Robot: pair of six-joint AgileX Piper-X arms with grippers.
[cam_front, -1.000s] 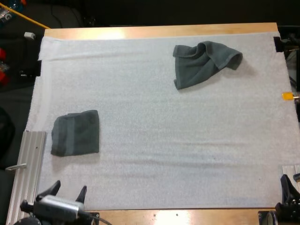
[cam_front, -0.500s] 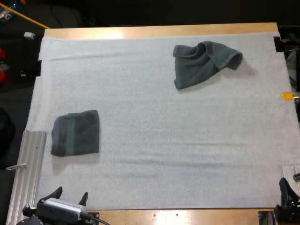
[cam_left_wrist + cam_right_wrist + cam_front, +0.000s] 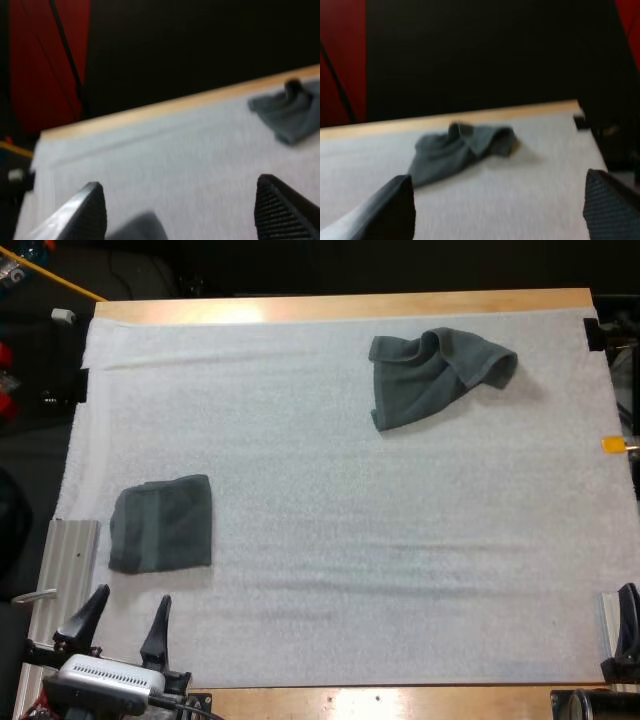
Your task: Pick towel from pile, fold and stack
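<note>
left gripper (image 3: 125, 618) is rising high above the mat (image 3: 330, 540) — fingers wide apart, empty. right gripper (image 3: 499, 202) is gaping too, empty. crumpled towel (image 3: 435, 372) is lying far right, folded towel (image 3: 162, 523) near left.

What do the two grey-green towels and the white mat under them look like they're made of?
Crumpled towel: soft matte cloth, probably cotton terry; it slumps in loose folds.
Folded towel: seemingly the same cloth, with a woven band along one side.
White mat: perhaps thin foam or felt, matte, finely grainy surface; I cannot tell which.
</note>
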